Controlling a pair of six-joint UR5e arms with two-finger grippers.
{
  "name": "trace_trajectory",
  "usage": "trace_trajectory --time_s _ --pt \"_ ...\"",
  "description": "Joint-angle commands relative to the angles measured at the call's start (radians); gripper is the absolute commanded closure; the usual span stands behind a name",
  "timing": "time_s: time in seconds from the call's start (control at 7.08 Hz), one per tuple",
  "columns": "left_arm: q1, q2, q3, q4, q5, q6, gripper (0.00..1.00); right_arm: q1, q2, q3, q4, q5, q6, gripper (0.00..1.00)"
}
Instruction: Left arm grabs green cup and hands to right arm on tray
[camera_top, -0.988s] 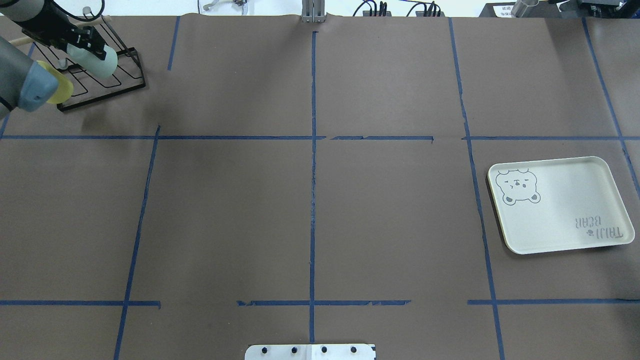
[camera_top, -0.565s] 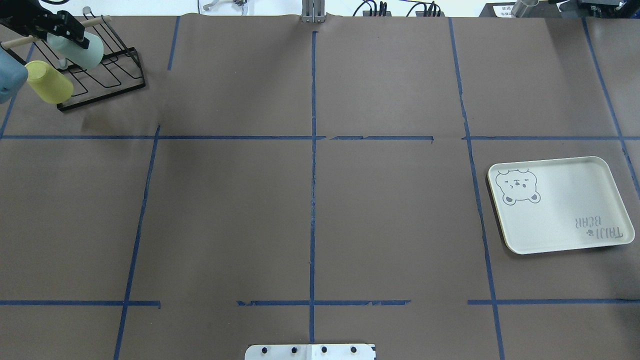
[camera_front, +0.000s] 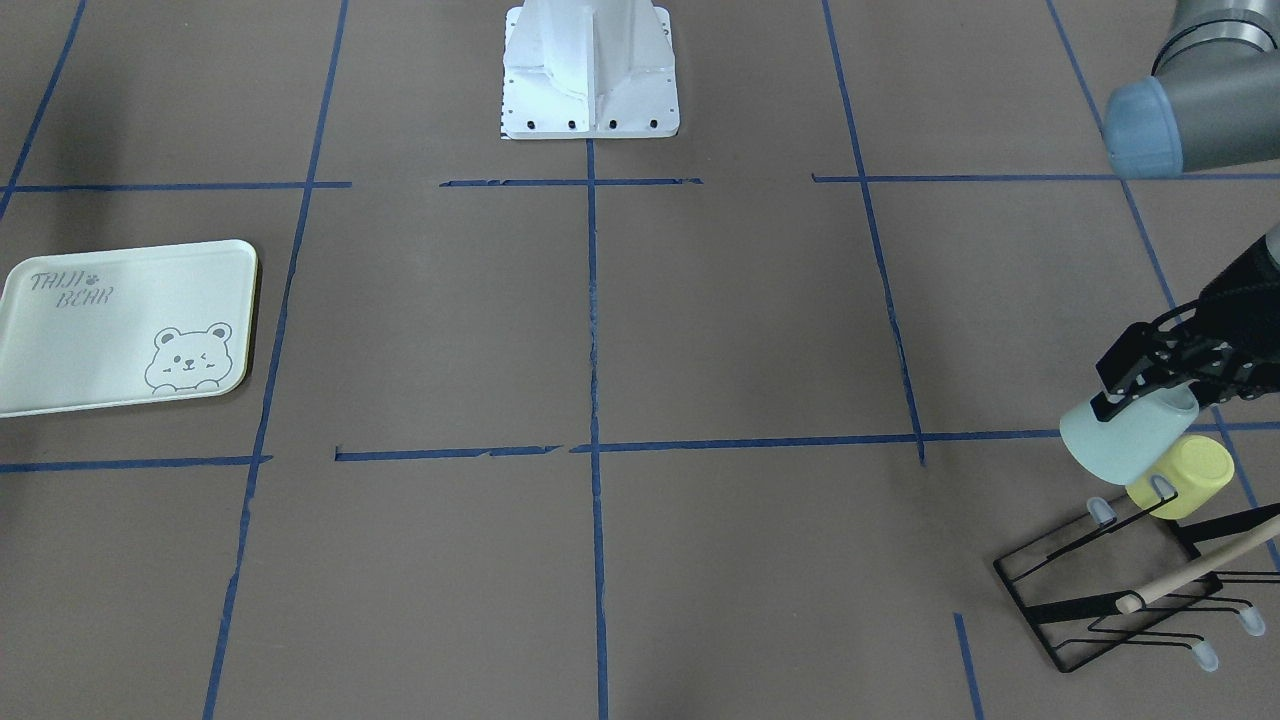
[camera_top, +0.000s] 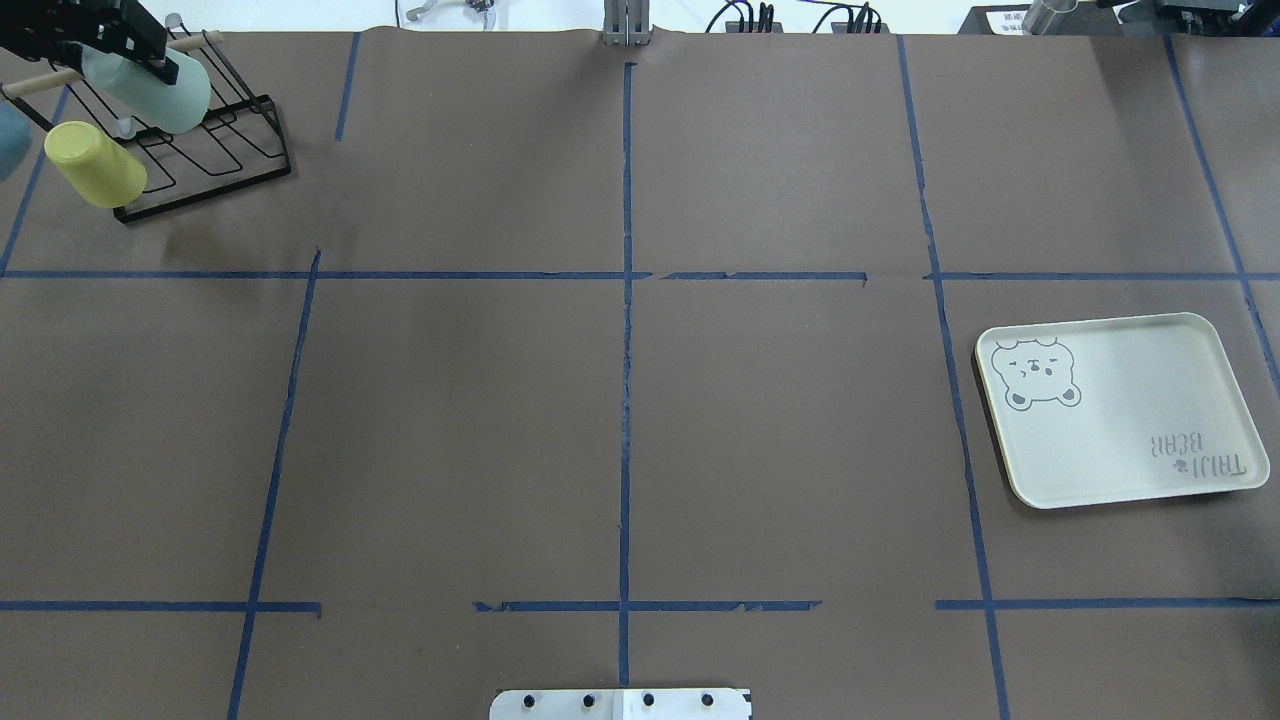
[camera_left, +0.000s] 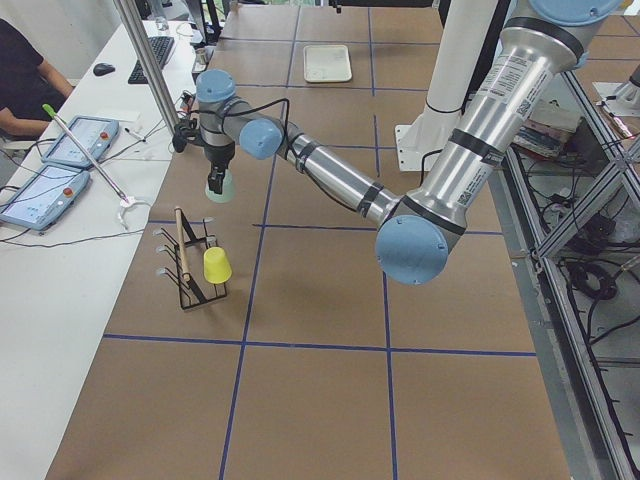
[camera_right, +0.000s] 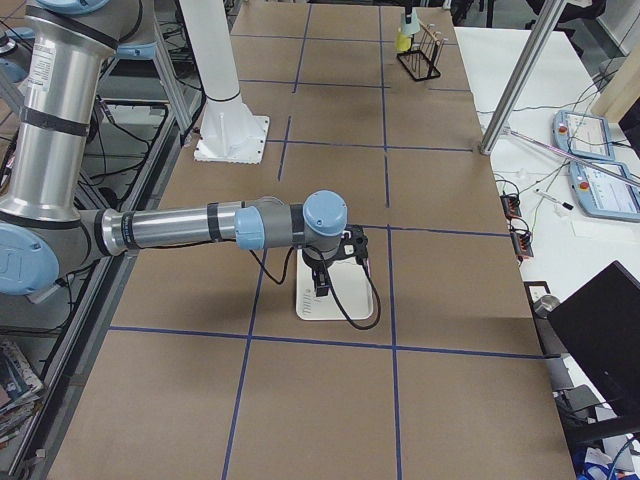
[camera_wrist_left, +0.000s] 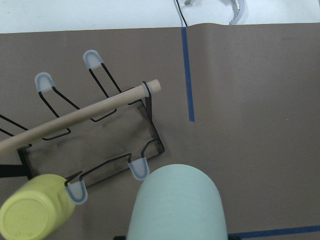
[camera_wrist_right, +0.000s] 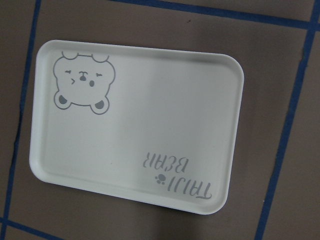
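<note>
My left gripper (camera_top: 128, 58) is shut on the pale mint-green cup (camera_top: 160, 95) and holds it tilted in the air above the black wire rack (camera_top: 215, 150) at the far left of the table. The cup also shows in the front view (camera_front: 1120, 440) and fills the bottom of the left wrist view (camera_wrist_left: 175, 205). The tray (camera_top: 1120, 410) lies bare at the right side of the table. My right gripper (camera_right: 322, 283) hovers over the tray (camera_wrist_right: 140, 125). It shows only in the right side view, so I cannot tell whether it is open or shut.
A yellow-green cup (camera_top: 95, 165) hangs upside down on a prong at the rack's near left corner. A wooden dowel (camera_wrist_left: 75, 117) lies across the rack. Blue tape lines cross the brown table. The robot's white base (camera_front: 590, 70) stands at the near edge.
My left gripper has lifted the mint-green cup off the rack and moved it up and to the far left. The left arm's elbow has swung out of the overhead view.
</note>
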Motion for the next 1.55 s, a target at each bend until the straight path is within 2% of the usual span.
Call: trace_trajectory --time_s 0.0,0.14,0.42,0.56,0.85,0.99,1.13,1.27,1.41 --pt "0.106 -0.007 -0.120 0.005 -0.018 -0.289 0.76 -0.022 0.005 0.002 0.138 0.107 0.055 0.00" --pt "0.144 -0.012 -0.144 -0.071 -0.018 -0.389 0.76 -0.033 0.040 0.002 0.184 0.151 0.134 0.00" --pt "0.184 -0.007 -0.106 -0.380 -0.018 -0.672 0.76 -0.082 0.150 -0.001 0.189 0.165 0.195 0.00" --pt "0.189 -0.006 -0.095 -0.496 -0.019 -0.789 0.76 -0.119 0.210 -0.008 0.189 0.166 0.198 0.00" --pt "0.224 -0.007 0.003 -0.785 -0.021 -0.937 0.81 -0.174 0.314 -0.036 0.189 0.164 0.198 0.05" --pt "0.236 -0.010 0.069 -0.910 -0.034 -0.997 0.81 -0.186 0.368 -0.050 0.189 0.167 0.200 0.02" --pt "0.253 -0.017 0.101 -0.978 -0.074 -1.067 0.82 -0.197 0.385 -0.047 0.189 0.170 0.224 0.02" --pt "0.278 -0.023 0.102 -1.041 -0.088 -1.141 0.82 -0.215 0.440 -0.050 0.189 0.179 0.332 0.03" --pt "0.317 -0.023 0.103 -1.127 -0.085 -1.225 0.82 -0.232 0.499 -0.047 0.191 0.179 0.518 0.03"
